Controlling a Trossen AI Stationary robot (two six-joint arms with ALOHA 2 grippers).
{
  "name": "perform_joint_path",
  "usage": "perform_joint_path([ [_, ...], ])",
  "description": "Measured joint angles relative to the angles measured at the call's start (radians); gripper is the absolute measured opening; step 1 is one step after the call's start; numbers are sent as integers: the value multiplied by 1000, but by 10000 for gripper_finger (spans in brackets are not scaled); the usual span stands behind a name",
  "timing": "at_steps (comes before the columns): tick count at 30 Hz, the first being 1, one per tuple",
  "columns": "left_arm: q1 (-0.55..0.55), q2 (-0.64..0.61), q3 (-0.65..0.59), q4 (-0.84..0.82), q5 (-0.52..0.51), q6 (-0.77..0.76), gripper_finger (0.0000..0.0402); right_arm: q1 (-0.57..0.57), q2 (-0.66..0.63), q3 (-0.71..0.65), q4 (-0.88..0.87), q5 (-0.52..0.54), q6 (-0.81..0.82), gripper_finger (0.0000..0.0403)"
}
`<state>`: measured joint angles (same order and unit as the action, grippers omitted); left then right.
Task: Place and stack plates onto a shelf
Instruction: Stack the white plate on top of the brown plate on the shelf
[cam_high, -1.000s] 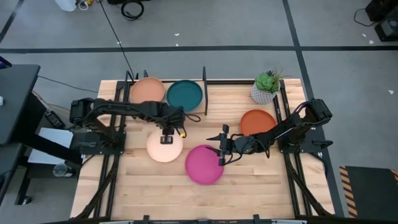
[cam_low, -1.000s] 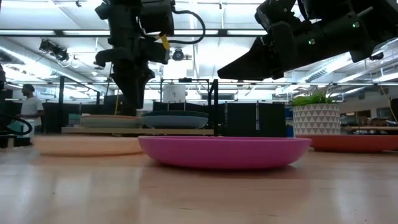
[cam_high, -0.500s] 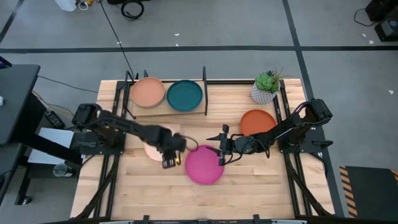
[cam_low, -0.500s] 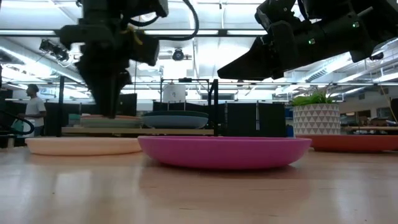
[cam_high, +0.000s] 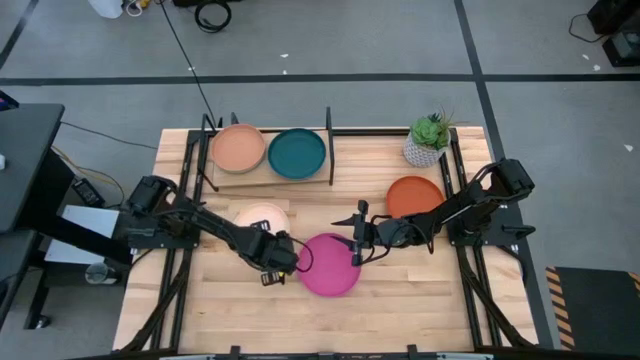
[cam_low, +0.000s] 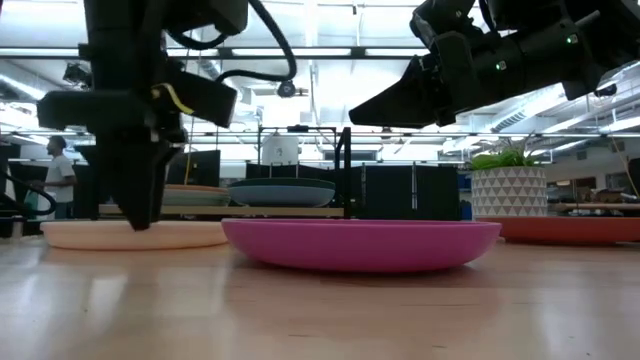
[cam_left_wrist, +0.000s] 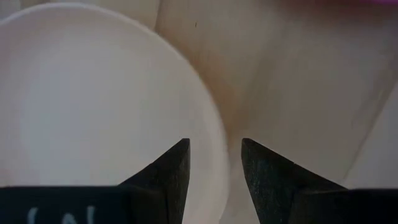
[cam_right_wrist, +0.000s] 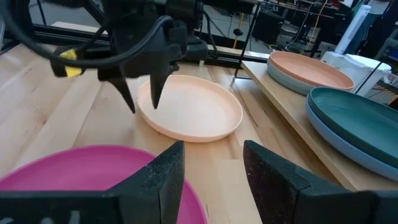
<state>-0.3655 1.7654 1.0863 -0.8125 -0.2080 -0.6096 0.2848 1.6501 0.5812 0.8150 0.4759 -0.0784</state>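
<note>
My left gripper (cam_high: 275, 262) (cam_left_wrist: 214, 158) is open and points down at the near right rim of the cream-peach plate (cam_high: 258, 216) (cam_left_wrist: 93, 99). One finger stands over the plate and one outside it. That plate lies flat on the table. My right gripper (cam_high: 357, 240) (cam_right_wrist: 211, 180) is open and hovers over the far right edge of the magenta plate (cam_high: 330, 266) (cam_low: 360, 244), which is also flat on the table. The shelf (cam_high: 270, 178) carries a tan plate (cam_high: 238, 148) and a dark teal plate (cam_high: 297, 153). An orange-red plate (cam_high: 413, 196) lies near the right arm.
A potted plant in a white pot (cam_high: 427, 142) stands at the far right of the table, behind the orange-red plate. The shelf's black upright bars (cam_high: 329, 145) rise beside the dark teal plate. Bare tabletop (cam_high: 420, 290) spreads along the near edge. A person (cam_low: 55, 175) stands far off in the room.
My left gripper has swung from above the cream-peach plate's far side toward the table's near edge. It has come down to the plate's near right rim, beside the magenta plate.
</note>
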Motion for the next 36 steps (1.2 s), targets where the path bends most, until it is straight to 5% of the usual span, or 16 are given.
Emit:
perform_joint_path([
  [7,-18,48,0,16,-2,12,135,0,0,0,-2,0,-3,171],
  [15,-19,63,15,-40,36,96,16,0,0,0,-2,0,-3,171],
  [27,78,-149,144,-287,-116,200,16,0,0,0,-1,-6,-1,171],
  [36,324,-238,135,-347,-190,374,15,0,0,0,0,-6,-1,171],
])
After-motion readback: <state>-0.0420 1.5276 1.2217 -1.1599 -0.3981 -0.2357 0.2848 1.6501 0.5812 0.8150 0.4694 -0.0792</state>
